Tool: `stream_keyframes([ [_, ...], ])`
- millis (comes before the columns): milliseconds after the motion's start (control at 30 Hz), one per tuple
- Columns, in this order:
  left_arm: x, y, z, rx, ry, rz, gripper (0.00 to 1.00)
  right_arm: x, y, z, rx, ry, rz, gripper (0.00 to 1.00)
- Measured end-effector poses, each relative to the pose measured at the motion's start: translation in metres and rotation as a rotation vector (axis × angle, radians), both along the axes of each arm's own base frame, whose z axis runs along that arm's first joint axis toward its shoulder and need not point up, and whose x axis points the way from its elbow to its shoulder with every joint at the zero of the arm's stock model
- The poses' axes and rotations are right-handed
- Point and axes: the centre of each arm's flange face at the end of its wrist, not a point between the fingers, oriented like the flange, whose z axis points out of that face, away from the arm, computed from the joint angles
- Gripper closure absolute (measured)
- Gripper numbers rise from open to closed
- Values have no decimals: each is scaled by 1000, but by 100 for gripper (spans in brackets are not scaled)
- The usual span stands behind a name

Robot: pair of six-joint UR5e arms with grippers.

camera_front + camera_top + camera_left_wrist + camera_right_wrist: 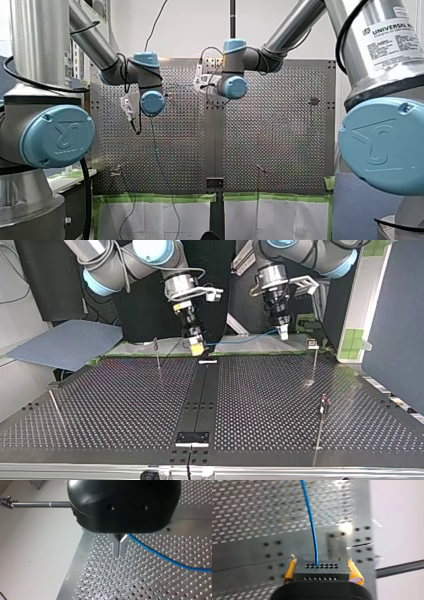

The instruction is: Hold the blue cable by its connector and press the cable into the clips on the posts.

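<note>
Scene: Two robot arms are seen over a perforated bench, on which thin posts are set.
Right tool: My right tool is closed on the black connector, which is clamped between its yellow pads.
Cable: The blue cable is led out of the connector. In the top view it is run along the bench's far edge towards my left tool.
Left tool: Its metal fingers are brought together at the tips, and the cable is passed close by their roots.
Step in hand: The connector is judged to be held, with no stretch of cable pressed into a clip yet.
Next move: The cable is to be carried to the nearest post and lowered into the clip at its top, kept taut and lined up with the clip's mouth.
Hard to make out: Whether the cable is pinched by my left tool or only brushed by it cannot be told. The clips are too small for their openings to be read. In the front view the tools can hardly be made out. Where the cable goes beyond my left tool is not shown.
</note>
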Motion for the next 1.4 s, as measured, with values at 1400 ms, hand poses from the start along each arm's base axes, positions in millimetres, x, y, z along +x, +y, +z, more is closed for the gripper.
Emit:
stream_keyframes([
  [1400, 40, 54, 80, -124, -77, 117, 100, 31, 1, 58, -38, 5, 107, 100],
])
